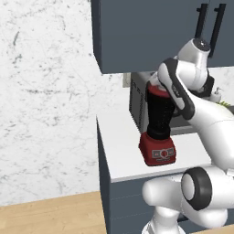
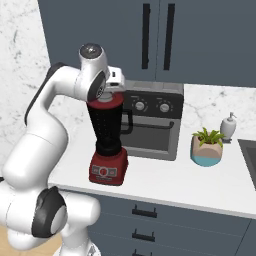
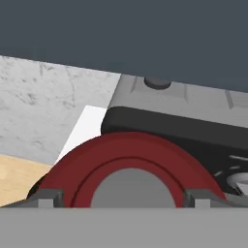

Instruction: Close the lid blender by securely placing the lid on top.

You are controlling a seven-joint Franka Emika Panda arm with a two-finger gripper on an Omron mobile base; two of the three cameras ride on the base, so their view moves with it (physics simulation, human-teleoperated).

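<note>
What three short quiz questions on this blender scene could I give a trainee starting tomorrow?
1. True or false: the lid lies flat on the counter.
2. What stands directly behind the blender? A) toaster oven B) potted plant C) soap dispenser
3. In the hand view, what red thing sits between the fingers?

Key: 1. False, it is at the jar's mouth. 2. A. 3. The lid.

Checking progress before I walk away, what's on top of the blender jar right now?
The red lid sits at the mouth of the blender, with the claw straddling it. Whether it's fully seated is hidden by the hand.
</note>
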